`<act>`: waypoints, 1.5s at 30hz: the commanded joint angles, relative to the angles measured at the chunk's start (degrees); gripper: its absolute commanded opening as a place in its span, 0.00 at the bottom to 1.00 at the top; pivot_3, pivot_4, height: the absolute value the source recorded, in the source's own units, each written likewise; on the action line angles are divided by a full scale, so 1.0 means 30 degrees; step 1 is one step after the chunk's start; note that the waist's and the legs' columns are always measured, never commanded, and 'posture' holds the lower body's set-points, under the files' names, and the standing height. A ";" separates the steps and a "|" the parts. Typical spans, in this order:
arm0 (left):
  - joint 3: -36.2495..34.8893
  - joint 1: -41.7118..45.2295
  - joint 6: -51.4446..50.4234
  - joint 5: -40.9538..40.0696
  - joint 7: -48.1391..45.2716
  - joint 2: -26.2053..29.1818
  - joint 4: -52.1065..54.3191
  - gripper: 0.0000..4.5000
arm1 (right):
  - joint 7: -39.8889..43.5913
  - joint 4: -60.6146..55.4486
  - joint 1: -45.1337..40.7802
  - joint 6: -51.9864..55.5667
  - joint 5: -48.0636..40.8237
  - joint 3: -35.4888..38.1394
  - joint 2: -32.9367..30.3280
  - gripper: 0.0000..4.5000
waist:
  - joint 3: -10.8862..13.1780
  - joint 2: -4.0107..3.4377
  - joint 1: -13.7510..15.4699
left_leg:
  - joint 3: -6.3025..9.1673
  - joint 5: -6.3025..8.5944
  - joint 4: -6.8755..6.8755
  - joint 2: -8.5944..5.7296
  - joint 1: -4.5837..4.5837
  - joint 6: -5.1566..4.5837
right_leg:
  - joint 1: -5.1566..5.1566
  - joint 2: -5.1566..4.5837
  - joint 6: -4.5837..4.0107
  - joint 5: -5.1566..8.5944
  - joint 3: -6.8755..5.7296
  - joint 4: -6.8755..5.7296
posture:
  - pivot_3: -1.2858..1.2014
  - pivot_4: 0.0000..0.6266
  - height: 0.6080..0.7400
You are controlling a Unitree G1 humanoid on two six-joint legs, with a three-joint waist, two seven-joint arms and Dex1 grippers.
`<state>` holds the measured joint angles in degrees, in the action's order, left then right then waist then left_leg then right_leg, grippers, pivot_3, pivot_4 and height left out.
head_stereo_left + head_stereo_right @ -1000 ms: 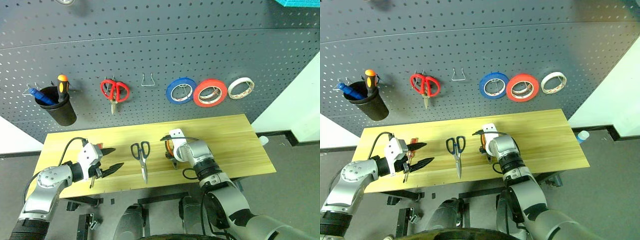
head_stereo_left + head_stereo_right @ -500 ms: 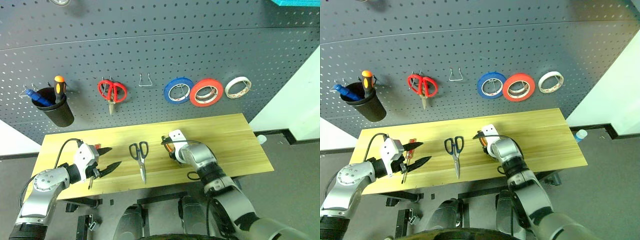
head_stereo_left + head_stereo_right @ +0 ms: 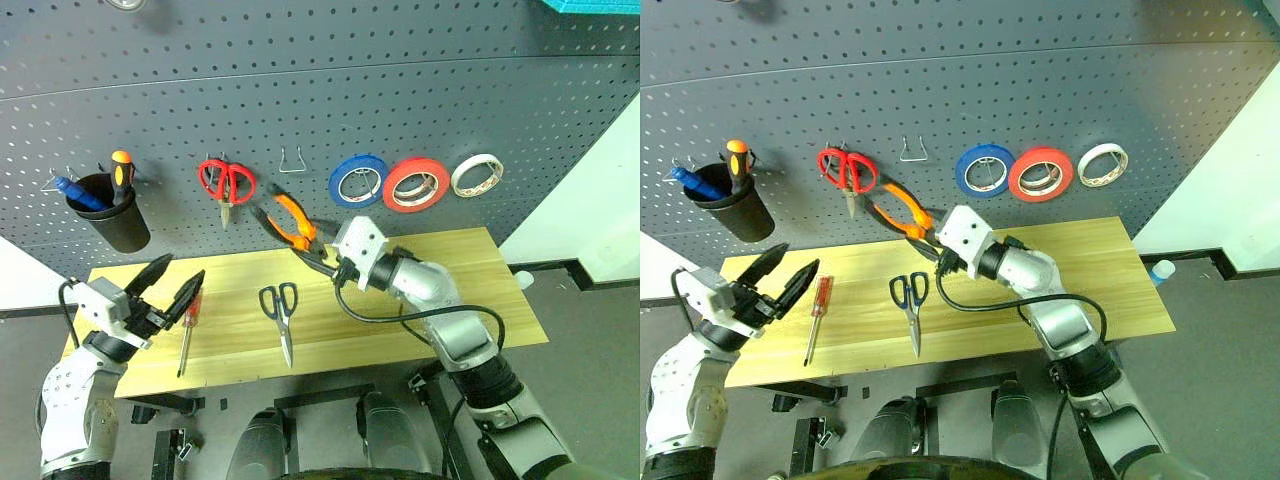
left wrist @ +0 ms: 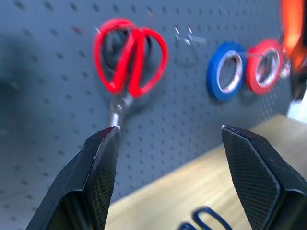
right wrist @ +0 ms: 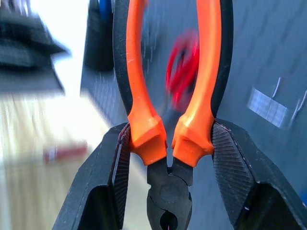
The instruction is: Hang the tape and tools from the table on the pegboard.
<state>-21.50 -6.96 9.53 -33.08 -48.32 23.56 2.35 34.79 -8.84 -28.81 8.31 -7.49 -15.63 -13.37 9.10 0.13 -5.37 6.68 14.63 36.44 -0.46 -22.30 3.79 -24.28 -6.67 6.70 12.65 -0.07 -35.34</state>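
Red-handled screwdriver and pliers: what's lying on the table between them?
The dark blue-handled scissors lie between the screwdriver on the table and the pliers held up in the right gripper, per the left eye view.

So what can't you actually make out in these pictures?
- Pliers: head view, the nose is hidden behind the right gripper, which is shut on the handles.
- Black cup on the pegboard: its rim hides the lower ends of the tools inside.
- Screwdriver on the table: right wrist view, a blurred red streak.
- Blue-handled scissors: left wrist view, cut off by the edge.
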 commanded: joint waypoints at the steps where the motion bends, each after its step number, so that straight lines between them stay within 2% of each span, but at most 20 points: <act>1: -0.0106 0.0847 0.0478 -0.0288 -0.0042 -0.0097 0.0176 0.78 | -0.1352 0.0423 -0.3626 -0.0405 -0.1084 0.1694 0.1852 0.47 | -0.0001 0.0003 -0.0035 | 0.0002 -0.0019 0.0003 0.0001 0.0003 0.0031 | 0.0000 0.0008 -0.0018 -0.0010 0.0000 -0.0006 | 0.48 0.20 0.93; 4: 0.0248 0.1305 0.0654 0.0107 -0.0236 -0.0136 -0.0087 0.78 | -0.1989 0.3464 -0.6058 -0.1178 -0.1229 0.2324 0.3443 0.47 | -0.0006 0.0008 -0.0074 | 0.0004 -0.0022 -0.0017 0.0019 0.0049 0.0032 | 0.0009 0.0036 -0.0036 -0.0020 0.0004 -0.0032 | 0.48 0.20 0.93; 9: 0.0561 0.0928 0.0876 0.0430 -0.0499 -0.0154 0.0132 0.78 | -0.2331 0.8064 -0.8206 -0.3343 -0.1164 0.2912 0.5184 0.47 | -0.0001 0.0000 -0.0053 | 0.0005 -0.0023 -0.0122 0.0051 0.0066 0.0034 | -0.0020 0.0071 0.0016 -0.0045 0.0004 -0.0029 | 0.49 0.22 0.93; 13: 0.0586 0.0069 0.0941 0.0614 -0.0459 -0.0101 0.0818 0.78 | -0.2217 1.0241 -0.8804 -0.5029 -0.0975 0.3050 0.5789 0.47 | 0.0061 -0.0013 -0.0038 | 0.0004 -0.0023 -0.0135 0.0051 0.0008 0.0034 | -0.0064 0.0071 0.0016 -0.0045 0.0005 0.0001 | 0.50 0.24 0.93; 19: 0.1044 -0.1185 -0.0869 0.0488 0.0939 0.0137 0.4033 0.78 | -0.2010 1.3694 -0.9815 -0.7810 -0.1094 0.3684 0.6489 0.47 | 0.0384 -0.0031 0.0017 | 0.0008 -0.0023 -0.0129 0.0055 0.0005 0.0033 | -0.0076 0.0073 -0.0032 -0.0018 0.0006 -0.0012 | 0.52 0.29 0.93; 30: 0.1159 -0.1485 -0.3023 -0.0221 0.2495 0.0165 0.6836 0.78 | -0.2747 1.9749 -1.2027 -1.2253 -0.0259 0.4692 0.6618 0.47 | 0.0983 -0.0024 0.0028 | 0.0016 -0.0027 -0.0116 0.0057 -0.0002 0.0036 | -0.0096 0.0084 -0.0043 -0.0013 0.0012 -0.0042 | 0.52 0.35 0.93; 37: 0.1347 -0.2944 -0.3682 -0.0714 0.2766 -0.0024 0.8502 0.78 | -0.3464 2.1240 -1.2698 -1.4181 0.0386 0.5105 0.6125 0.47 | 0.1458 0.0012 0.0009 | 0.0010 -0.0027 -0.0141 0.0061 -0.0029 0.0035 | -0.0137 0.0083 -0.0052 -0.0007 0.0025 -0.0043 | 0.53 0.40 0.93; 45: 0.1070 -0.3543 -0.3254 -0.0927 0.1919 -0.0083 0.7862 0.78 | -0.3597 2.2261 -1.2454 -1.4402 0.0889 0.5095 0.5634 0.47 | 0.1752 0.0048 0.0013 | 0.0007 -0.0027 -0.0127 0.0061 -0.0033 0.0035 | -0.0138 0.0083 -0.0063 -0.0001 0.0025 -0.0051 | 0.52 0.41 0.93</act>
<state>-17.06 -17.35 -1.55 -34.58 -41.88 23.32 25.47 24.88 58.61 -64.64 -33.65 -5.33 -0.85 3.78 14.36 0.27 -5.33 6.71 14.55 36.08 -0.27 -22.40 3.89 -24.69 -6.42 6.51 12.64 0.01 -35.51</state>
